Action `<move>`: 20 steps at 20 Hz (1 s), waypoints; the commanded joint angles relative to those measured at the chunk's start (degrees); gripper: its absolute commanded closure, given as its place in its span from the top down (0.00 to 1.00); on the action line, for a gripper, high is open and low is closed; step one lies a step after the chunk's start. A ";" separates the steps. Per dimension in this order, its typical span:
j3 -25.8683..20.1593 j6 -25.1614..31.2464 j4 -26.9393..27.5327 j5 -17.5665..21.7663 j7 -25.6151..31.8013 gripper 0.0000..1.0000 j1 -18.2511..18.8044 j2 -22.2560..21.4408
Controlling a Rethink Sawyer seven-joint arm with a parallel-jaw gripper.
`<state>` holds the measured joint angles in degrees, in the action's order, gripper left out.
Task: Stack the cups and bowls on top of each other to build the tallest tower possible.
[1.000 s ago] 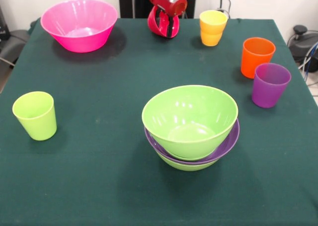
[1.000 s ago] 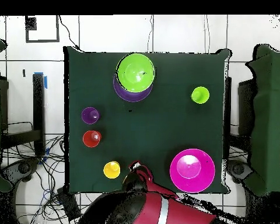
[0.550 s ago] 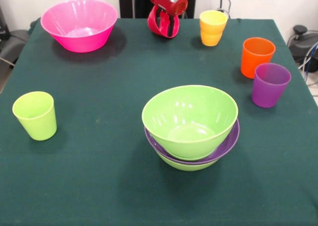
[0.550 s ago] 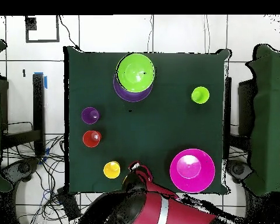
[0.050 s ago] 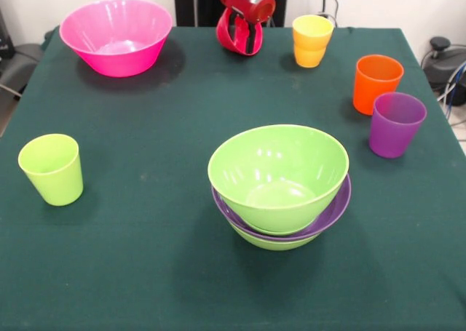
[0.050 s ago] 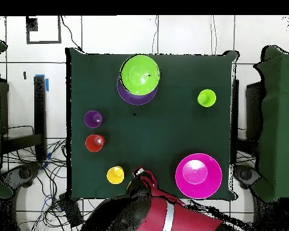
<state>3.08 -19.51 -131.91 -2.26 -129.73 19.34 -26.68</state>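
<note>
The tower [image 5: 279, 189], glossy round bowls nested lime green over shallow purple over lime green, sits just below the green cloth's [image 5: 145, 273] centre. At 11 o'clock stands the deep pink bowl [image 5: 116, 36]. At 12 the red gripper [image 5: 239, 36] hangs, curved fingers apart, empty; tapered yellow-orange cup [image 5: 311, 41] beside it.

Gripper [image 5: 242, 41] stayed still over last second: same place in front view, still right at table's [image 5: 145, 273] far edge. Between 0.5 s ago and now, almost no motion. Overhead view: arm [image 6: 162, 215] body not moved either.
</note>
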 commanded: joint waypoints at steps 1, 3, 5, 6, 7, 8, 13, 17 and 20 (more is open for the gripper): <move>-4.93 1.50 6.17 -0.36 -8.20 1.00 1.31 5.20; -4.90 0.82 5.55 -1.75 -9.99 1.00 1.37 4.84; -4.91 0.46 5.47 -2.28 -10.72 1.00 1.66 4.67; -4.93 0.46 5.47 -2.39 -10.84 1.00 1.80 4.60; -4.98 0.49 5.46 -2.47 -10.98 1.00 2.07 4.48; -4.92 0.54 5.43 -2.45 -10.91 1.00 2.20 4.21; -6.20 0.59 4.38 -1.75 -11.30 1.00 3.68 2.43; -6.33 2.48 3.46 -2.05 -10.79 1.00 4.05 -0.22; -5.85 4.11 3.67 -1.90 -9.40 1.00 4.20 -1.36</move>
<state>2.73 -19.52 -131.91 -2.27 -129.73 23.01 -26.23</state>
